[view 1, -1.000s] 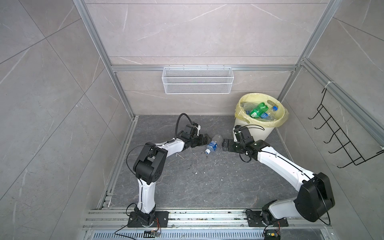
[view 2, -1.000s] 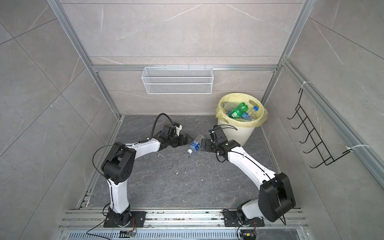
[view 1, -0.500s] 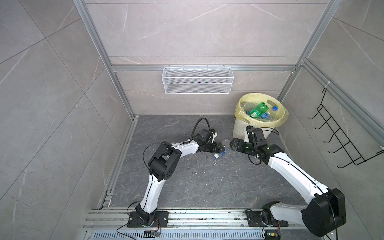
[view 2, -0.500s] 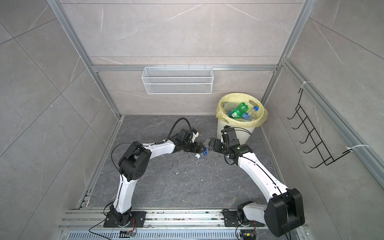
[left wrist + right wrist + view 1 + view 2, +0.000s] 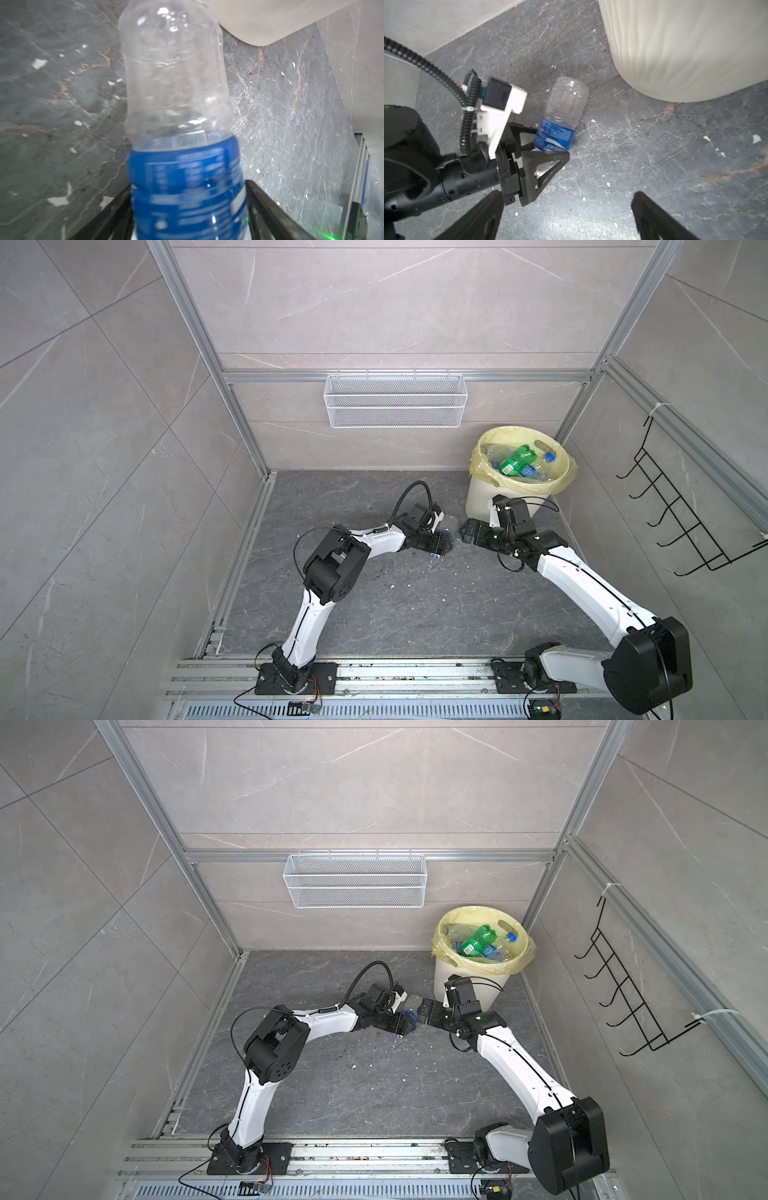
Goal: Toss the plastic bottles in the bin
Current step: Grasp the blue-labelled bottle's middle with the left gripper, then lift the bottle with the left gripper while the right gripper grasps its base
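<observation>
Bottle point(image 5: 562, 118) by the bin point(image 5: 685, 52) looks nearly ready to lift: left claw point(image 5: 551, 141), spread a second ago, now closes around its label; right claw point(image 5: 566, 192) gapes wide.

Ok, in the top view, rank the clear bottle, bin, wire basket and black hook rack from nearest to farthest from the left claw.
1. clear bottle, inside the left claw.
2. bin, just to its right.
3. wire basket, back wall.
4. black hook rack, right wall.

Robot lab test cell, bathroom-style: tile walls point(image 5: 374, 302), stone floor point(image 5: 415, 605), aluminium frame point(image 5: 395, 376), wire basket point(image 5: 395, 406), hook rack point(image 5: 683, 506), two arms point(image 5: 308, 620) bolted to a front rail point(image 5: 415, 672).
</observation>
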`<action>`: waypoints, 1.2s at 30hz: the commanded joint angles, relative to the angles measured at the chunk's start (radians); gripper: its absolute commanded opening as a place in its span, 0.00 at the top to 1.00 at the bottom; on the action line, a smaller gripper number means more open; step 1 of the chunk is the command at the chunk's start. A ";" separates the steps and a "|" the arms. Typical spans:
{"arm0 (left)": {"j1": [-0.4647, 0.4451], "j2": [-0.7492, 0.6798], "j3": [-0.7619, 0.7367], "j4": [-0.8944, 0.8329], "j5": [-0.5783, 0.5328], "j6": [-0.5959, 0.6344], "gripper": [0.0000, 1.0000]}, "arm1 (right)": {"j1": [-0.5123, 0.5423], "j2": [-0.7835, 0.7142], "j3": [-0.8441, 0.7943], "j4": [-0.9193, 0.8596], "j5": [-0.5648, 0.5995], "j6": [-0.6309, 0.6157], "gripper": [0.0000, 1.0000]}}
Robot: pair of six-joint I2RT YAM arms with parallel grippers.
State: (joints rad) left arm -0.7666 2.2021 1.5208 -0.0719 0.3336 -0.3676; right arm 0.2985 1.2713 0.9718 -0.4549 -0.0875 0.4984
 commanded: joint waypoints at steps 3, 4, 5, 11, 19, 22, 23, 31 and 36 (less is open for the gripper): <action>0.003 0.018 -0.006 0.002 0.007 0.012 0.34 | -0.005 -0.009 -0.016 0.015 -0.015 0.016 0.00; 0.004 0.019 -0.008 0.002 0.006 0.010 0.36 | -0.005 -0.008 -0.017 0.017 -0.015 0.019 0.00; 0.004 0.019 -0.010 0.002 0.004 0.010 0.38 | -0.006 -0.006 -0.018 0.020 -0.015 0.023 0.00; 0.004 -0.013 -0.045 0.030 0.019 -0.003 0.48 | -0.006 0.004 -0.025 0.034 -0.020 0.041 0.00; 0.025 -0.154 -0.274 0.299 0.125 -0.142 0.49 | -0.009 0.028 -0.034 0.064 -0.086 0.072 0.00; 0.024 -0.191 -0.350 0.410 0.166 -0.210 0.49 | -0.009 0.045 -0.048 0.104 -0.125 0.099 0.01; 0.025 -0.200 -0.372 0.447 0.178 -0.235 0.49 | -0.009 0.051 -0.050 0.120 -0.144 0.113 0.02; 0.025 -0.271 -0.476 0.625 0.235 -0.355 0.49 | -0.008 0.116 -0.038 0.224 -0.242 0.198 0.05; 0.025 -0.314 -0.487 0.632 0.251 -0.360 0.49 | -0.008 0.166 -0.030 0.261 -0.247 0.219 0.06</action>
State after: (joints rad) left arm -0.7410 1.9621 1.0344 0.4690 0.5457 -0.7055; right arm 0.2928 1.4117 0.9321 -0.2398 -0.3103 0.6861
